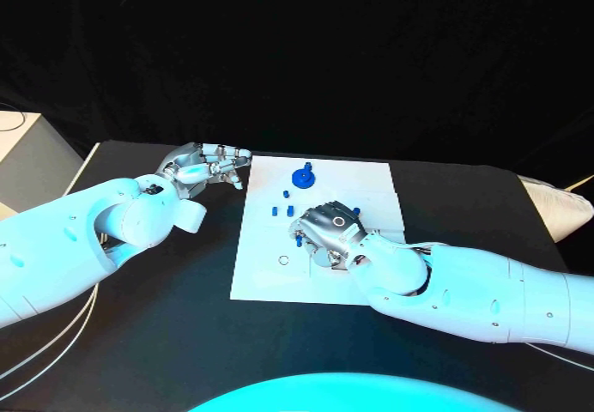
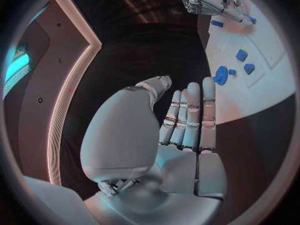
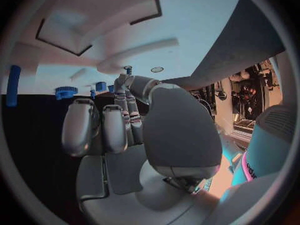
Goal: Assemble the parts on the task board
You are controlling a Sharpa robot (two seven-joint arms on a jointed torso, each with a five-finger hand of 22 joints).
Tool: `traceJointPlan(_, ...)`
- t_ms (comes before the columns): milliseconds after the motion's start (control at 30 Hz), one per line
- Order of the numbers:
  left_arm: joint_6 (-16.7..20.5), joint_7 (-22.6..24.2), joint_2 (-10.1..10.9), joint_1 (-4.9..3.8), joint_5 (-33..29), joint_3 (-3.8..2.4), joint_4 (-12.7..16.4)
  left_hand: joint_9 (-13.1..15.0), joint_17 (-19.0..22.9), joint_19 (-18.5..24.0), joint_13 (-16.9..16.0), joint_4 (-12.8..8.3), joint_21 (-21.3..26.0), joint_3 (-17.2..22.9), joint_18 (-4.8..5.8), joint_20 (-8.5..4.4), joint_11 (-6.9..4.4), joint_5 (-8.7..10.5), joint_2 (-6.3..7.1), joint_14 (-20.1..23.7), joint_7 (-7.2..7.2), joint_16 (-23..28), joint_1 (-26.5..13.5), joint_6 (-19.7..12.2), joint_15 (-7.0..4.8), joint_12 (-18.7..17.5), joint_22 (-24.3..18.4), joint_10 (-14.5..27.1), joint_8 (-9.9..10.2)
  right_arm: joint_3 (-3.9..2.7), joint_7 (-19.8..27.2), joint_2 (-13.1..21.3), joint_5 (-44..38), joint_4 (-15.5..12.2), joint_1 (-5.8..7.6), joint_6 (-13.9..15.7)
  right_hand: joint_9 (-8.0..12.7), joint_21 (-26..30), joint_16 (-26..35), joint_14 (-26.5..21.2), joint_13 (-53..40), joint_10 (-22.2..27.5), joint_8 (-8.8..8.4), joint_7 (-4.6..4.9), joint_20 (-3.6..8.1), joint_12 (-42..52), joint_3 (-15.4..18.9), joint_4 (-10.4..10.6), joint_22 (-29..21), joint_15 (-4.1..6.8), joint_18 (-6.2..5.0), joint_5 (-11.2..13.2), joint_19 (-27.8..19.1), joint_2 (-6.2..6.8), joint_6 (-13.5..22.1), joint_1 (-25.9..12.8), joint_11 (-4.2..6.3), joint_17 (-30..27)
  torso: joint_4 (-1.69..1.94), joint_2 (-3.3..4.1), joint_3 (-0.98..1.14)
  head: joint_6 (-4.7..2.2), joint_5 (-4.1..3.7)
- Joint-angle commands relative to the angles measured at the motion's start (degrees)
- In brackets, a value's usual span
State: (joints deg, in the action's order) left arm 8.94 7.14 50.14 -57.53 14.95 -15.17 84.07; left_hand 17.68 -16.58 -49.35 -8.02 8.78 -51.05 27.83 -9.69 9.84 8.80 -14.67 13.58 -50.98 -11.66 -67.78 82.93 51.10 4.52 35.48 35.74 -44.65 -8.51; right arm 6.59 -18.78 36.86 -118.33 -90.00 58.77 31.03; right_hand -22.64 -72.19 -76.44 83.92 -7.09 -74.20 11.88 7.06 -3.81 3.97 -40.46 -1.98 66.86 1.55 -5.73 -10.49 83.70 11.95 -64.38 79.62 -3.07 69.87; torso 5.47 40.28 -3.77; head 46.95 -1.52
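The task board [image 1: 372,184] lies flat in the middle of the black table [image 1: 148,343], its long axis running away from the robot. A blue gear [image 1: 303,178] sits near its far edge, with small blue parts [image 1: 280,209] scattered just nearer. The right hand [image 1: 328,232] hovers over the board's middle, fingers curled (whether it pinches anything, I cannot tell). The left hand [image 1: 204,165] rests off the board's far left corner, fingers straight, holding nothing.

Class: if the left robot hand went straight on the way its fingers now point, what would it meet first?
Probably the left edge of the white board; the left robot hand points toward it, and the blue gear lies further along. Depth is unclear.
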Motion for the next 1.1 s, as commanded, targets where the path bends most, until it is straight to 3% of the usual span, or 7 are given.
traceJointPlan(33,-0.7,0.1,0.0,-0.02,-0.3,-0.05,0.2,-0.1,0.0,-0.5,0.0,0.1,0.4,0.0,-0.86,-0.04,-0.11,-0.12,0.04,-0.3,-0.3,0.3,0.8,0.0,0.03,-0.2,0.0,0.4,-0.3,0.02,-0.2,-0.1,-1.1,0.0,-0.06,-0.7,-0.1,-0.3,-0.2,2.7,-0.1,-0.3,0.26,-0.08,0.12,0.1,-0.4,0.0,0.1,0.29,1.07,-0.4,0.0,-0.15,-0.3,-0.6,0.07,0.0,0.02,0.0,-0.03,0.04,-0.05)
traceJointPlan(667,-0.7,-0.1,0.2,-0.02,-0.3,-0.05,0.3,-0.1,0.1,-0.6,0.1,0.1,0.4,0.0,-0.86,-0.03,-0.08,-0.13,0.02,-0.4,-0.32,0.3,0.8,0.0,0.05,-0.2,-0.1,0.6,-0.3,0.21,-0.7,-0.2,-2.8,0.5,-0.38,-2.0,-0.2,-0.2,-0.2,2.7,-0.1,-0.3,0.27,-0.09,0.12,0.0,-0.4,0.0,0.0,0.29,1.06,-0.2,0.0,-0.11,-0.3,-0.7,0.07,-0.1,0.01,0.0,0.04,0.19,-0.06)
traceJointPlan(1100,-0.8,-0.2,0.3,-0.02,-0.3,-0.05,0.4,-0.1,0.1,-0.6,0.2,0.1,0.5,0.0,-0.86,-0.02,-0.05,-0.13,-0.02,-0.4,-0.34,0.4,0.9,0.0,0.06,-0.3,-0.1,0.8,-0.3,0.29,-0.6,-0.3,-3.1,0.5,-0.58,-1.1,-0.2,-0.3,-0.2,2.7,-0.1,-0.3,0.28,-0.13,0.12,0.0,-0.5,-0.1,0.1,0.29,1.06,0.0,0.0,-0.12,-0.3,-0.8,0.09,-0.1,0.01,-0.02,-0.02,0.17,-0.09)
